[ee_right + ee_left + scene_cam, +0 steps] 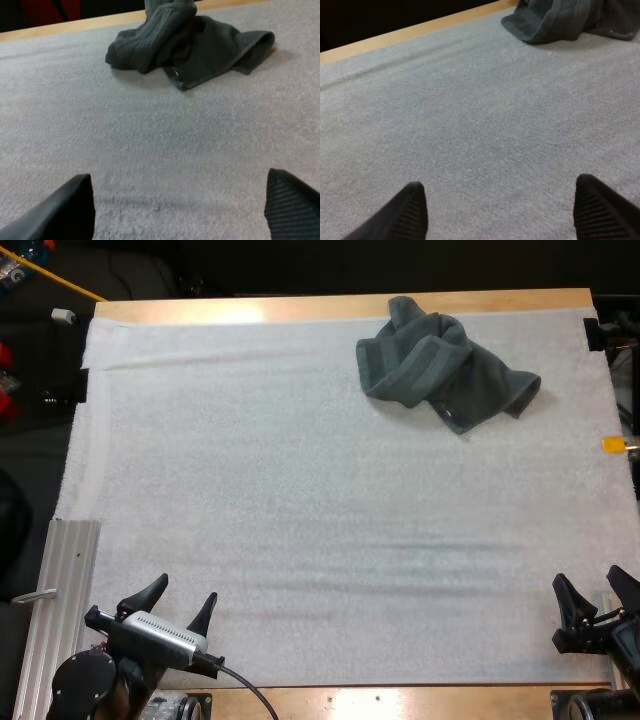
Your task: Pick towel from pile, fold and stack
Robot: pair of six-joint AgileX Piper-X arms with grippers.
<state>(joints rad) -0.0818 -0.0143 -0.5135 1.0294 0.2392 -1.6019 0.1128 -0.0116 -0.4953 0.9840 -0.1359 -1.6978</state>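
Observation:
A crumpled dark grey-green towel [440,365] lies on the white mat [300,500] near the far right. My left gripper [180,602] sits at the mat's near left edge, open, with nothing between its fingers [407,212]. My right gripper [597,595] rests at the near right edge, open as well and far from the towel. The towel [565,20] shows far ahead of the left fingers, and the towel [187,45] lies ahead of the right fingers [67,207] with a fold raised at its back.
An aluminium rail [55,610] runs along the left side of the table. The wooden table edge [300,308] borders the mat's far side. Bare mat stretches between both grippers and the towel.

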